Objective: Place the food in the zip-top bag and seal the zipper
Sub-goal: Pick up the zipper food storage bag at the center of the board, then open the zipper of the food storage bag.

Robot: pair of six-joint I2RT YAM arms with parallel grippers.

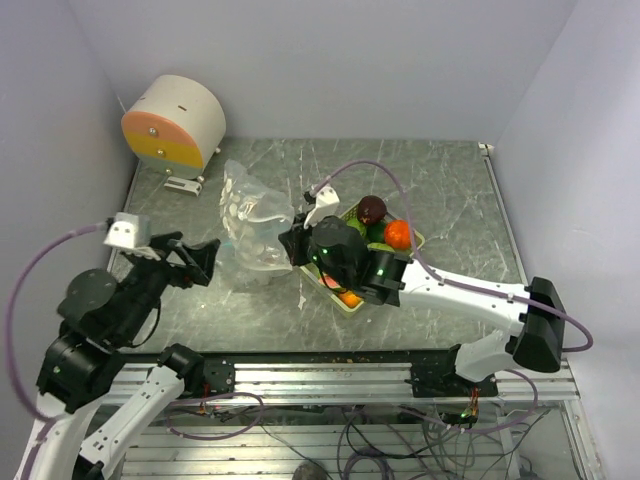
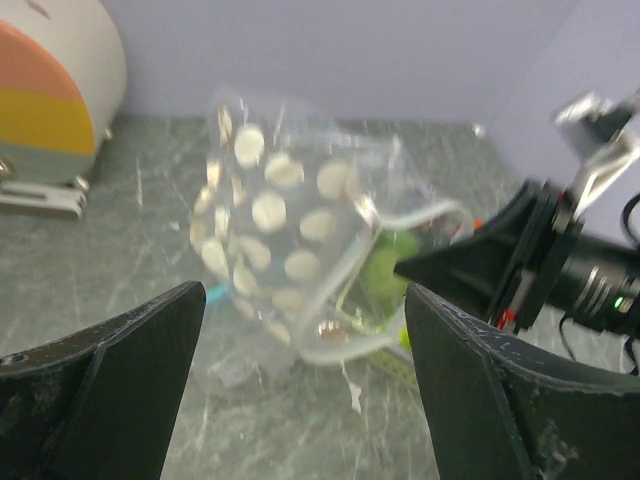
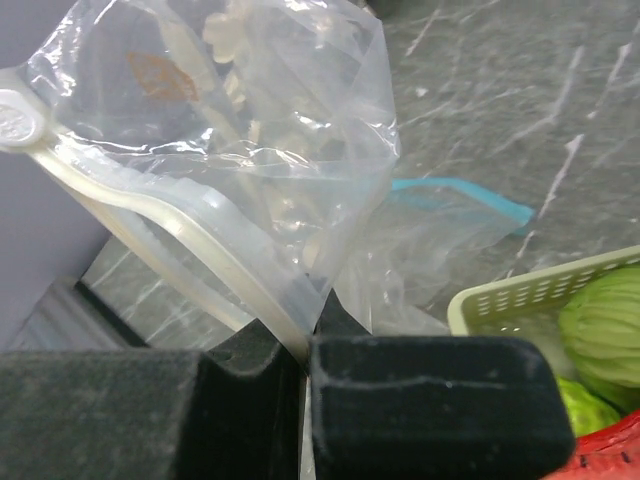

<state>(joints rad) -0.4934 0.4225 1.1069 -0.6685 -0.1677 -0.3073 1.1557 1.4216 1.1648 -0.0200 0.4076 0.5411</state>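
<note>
My right hand point(image 3: 305, 345) is clamped fully shut on the bag point(image 3: 250, 150), pinching the thick zipper strip at its mouth between the two pads. The bag is clear plastic with pale round spots. It is held puffed up above the grey marbled worktop point(image 1: 450, 190), just beside the left end of the basket point(image 1: 408, 248).

My left hand point(image 1: 205, 258) is spread wide and holds nothing. It hovers to the left of the bag with its fingers pointed towards it, apart from the plastic. From that wrist the bag fills the space beyond the two dark fingers.

The food point(image 3: 600, 330) lies in the pale yellow-green basket, partly under my right arm. A dark maroon piece point(image 1: 373, 208) sits at the far end with an orange piece point(image 1: 398, 234) next to it. Round green ones lie between, and another orange bit point(image 1: 350, 298) shows at the near end. Through the bag the left wrist view shows a green blur, probably the basket's contents behind the plastic, but the picture is too soft to be sure.

A round white box point(image 1: 175, 120) with an orange and yellow face stands at the far left corner
</note>
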